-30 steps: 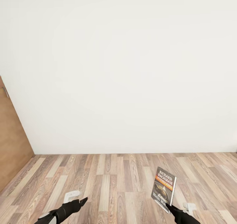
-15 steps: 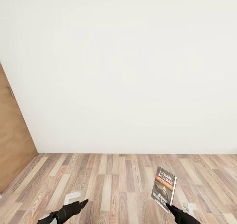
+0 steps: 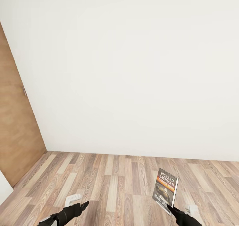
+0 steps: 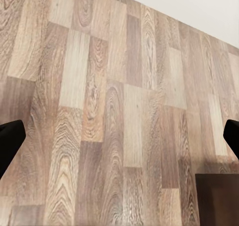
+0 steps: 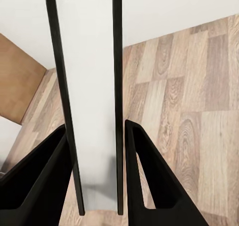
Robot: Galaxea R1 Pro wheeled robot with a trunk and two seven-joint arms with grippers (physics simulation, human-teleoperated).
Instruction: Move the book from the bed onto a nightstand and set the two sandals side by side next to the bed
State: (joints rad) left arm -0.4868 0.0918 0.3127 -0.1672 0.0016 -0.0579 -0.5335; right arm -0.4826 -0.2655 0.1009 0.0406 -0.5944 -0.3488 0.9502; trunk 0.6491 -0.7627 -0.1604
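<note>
- Swinging round is what the view has done since a second ago: the brown door [image 3: 18, 119] takes up far more of the left side than before and the line where wall meets floor sits tilted, while the book and both arms keep their places in the head view (so the camera turned, not the things).
- Held upright above the floor, the book [image 3: 165, 190] is low on the right, cover facing out, with "Richard Bachman" in white over an orange band.
- The right tool [image 3: 171, 208] is clamped on the book's lower edge; in the right wrist view its two black fingers [image 5: 42, 186] press either side of the book [image 5: 89, 101], seen edge-on as pale pages between two dark covers.
- The left tool [image 3: 79, 206] hangs low on the left over the planks, holding nothing; in the left wrist view its fingertips [image 4: 10, 141] sit at opposite edges, spread wide apart.
- Beneath both arms runs the light wood-plank floor [image 3: 113, 183], with a dark brown block [image 4: 218, 198] showing at one corner of the left wrist view (I cannot tell what it is).
- Behind it all stands a plain white wall [image 3: 132, 70].
</note>
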